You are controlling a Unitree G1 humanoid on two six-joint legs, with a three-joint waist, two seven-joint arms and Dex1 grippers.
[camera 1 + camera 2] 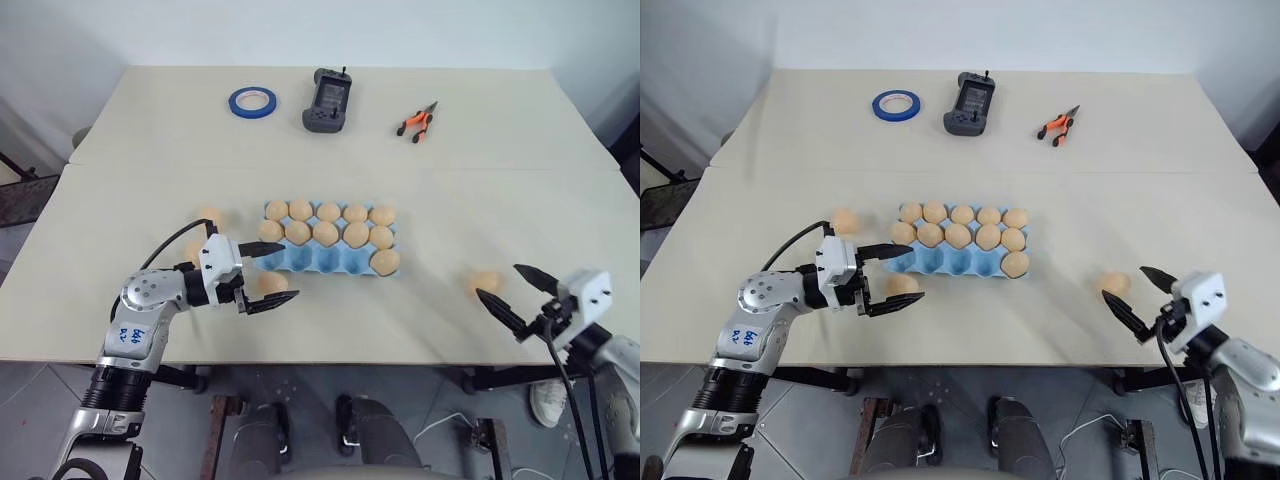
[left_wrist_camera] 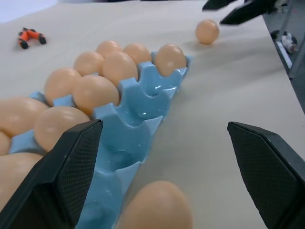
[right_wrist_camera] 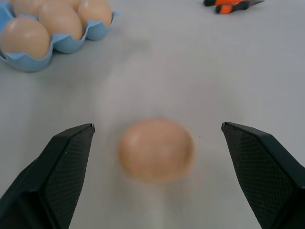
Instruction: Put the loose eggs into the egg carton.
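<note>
The light blue egg carton [image 1: 320, 262] lies mid-table with several tan eggs in its two far rows and one egg [image 1: 385, 262] at the right end of the near row. My left gripper [image 1: 290, 270] is open just left of the carton's near edge, and a loose egg [image 1: 272, 283] lies on the table well below its fingers, untouched [image 2: 157, 207]. Another loose egg [image 1: 207, 216] rests left of the carton. A third loose egg [image 1: 487, 282] lies to the right, below the tips of my open right gripper [image 1: 1125, 283].
At the table's far side sit a blue tape ring [image 1: 252, 101], a dark handheld controller [image 1: 326, 100] and orange-handled pliers [image 1: 417, 122]. Both grippers work close to the table's near edge [image 1: 350, 360]. A seam crosses the tabletop behind the carton.
</note>
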